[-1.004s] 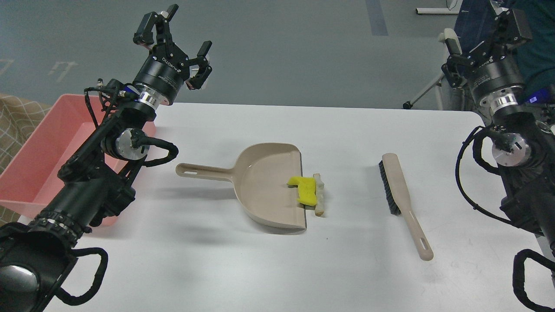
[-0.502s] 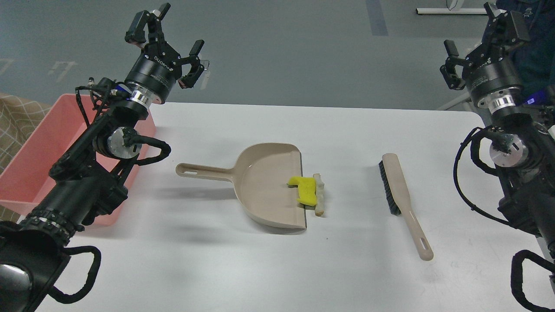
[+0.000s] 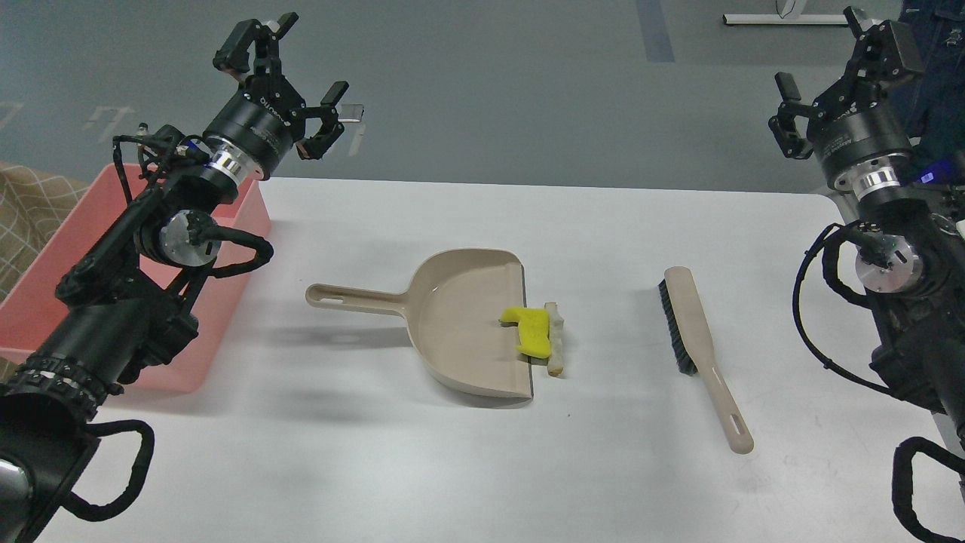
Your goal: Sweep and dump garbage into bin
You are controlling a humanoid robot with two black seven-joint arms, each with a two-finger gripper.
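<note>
The garbage lies at the dustpan's mouth: a bright yellow spongy chunk (image 3: 532, 332) on the lip and a pale cream strip (image 3: 556, 337) just outside on the table. The beige dustpan (image 3: 461, 320) lies mid-table, handle pointing left. The beige black-bristled brush (image 3: 700, 347) lies to its right. The salmon-pink bin (image 3: 45, 290) stands at the table's left edge, partly behind my left arm. My left gripper (image 3: 290, 68) is open and empty, raised beyond the table's far left. My right gripper (image 3: 840, 64) is open and empty, raised at the far right.
The white table (image 3: 482, 452) ends at its far edge (image 3: 528, 185) with grey floor beyond. A beige patterned cloth (image 3: 22, 211) shows left of the bin. A white stand (image 3: 784, 19) is on the floor at top right.
My left arm has shifted slightly left, its gripper staying open. My right gripper has shifted slightly. Dustpan, brush and garbage have not moved.
</note>
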